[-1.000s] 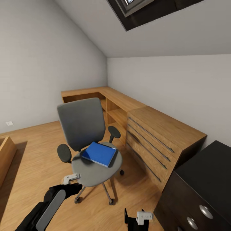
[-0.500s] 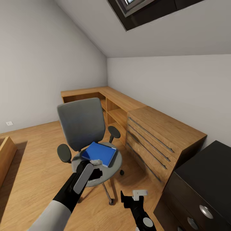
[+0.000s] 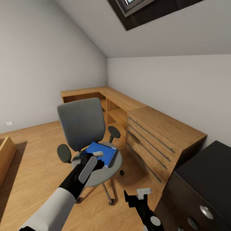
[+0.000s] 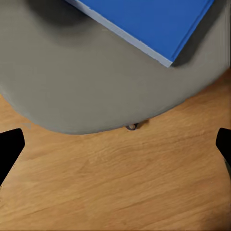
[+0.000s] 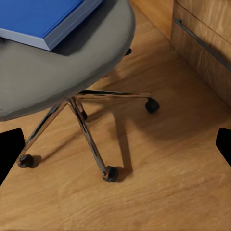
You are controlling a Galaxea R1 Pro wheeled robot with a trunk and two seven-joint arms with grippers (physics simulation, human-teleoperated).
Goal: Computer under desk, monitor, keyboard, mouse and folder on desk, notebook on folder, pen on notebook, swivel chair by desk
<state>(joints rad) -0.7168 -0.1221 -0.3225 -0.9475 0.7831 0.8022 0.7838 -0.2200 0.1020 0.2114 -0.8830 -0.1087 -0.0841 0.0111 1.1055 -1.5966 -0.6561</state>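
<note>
The grey swivel chair (image 3: 82, 123) stands on the wood floor in front of a wooden dresser. The blue folder (image 3: 104, 152) lies flat on its seat (image 3: 102, 171). My left gripper (image 3: 96, 161) hangs over the seat at the folder's near edge. It is open, and in the left wrist view its fingertips (image 4: 10, 147) stand wide apart over the wood floor, with the seat (image 4: 86, 86) and the folder (image 4: 144, 24) beyond them. My right gripper (image 3: 131, 199) is low beside the chair, open and empty. Its wrist view shows the folder (image 5: 43, 19) and the chrome base (image 5: 91, 130). The black desk (image 3: 205, 173) sits at the near right.
A light wooden dresser (image 3: 160, 134) with long bar handles runs along the right wall, joined to low shelving in the corner. The desk's drawer unit has round silver knobs (image 3: 205, 211). A wooden bed corner (image 3: 4, 157) shows at the left edge. Open floor lies left of the chair.
My left arm has risen and reached forward from beside the chair to over the seat at the folder's near edge. My right gripper has shifted slightly to the right.
</note>
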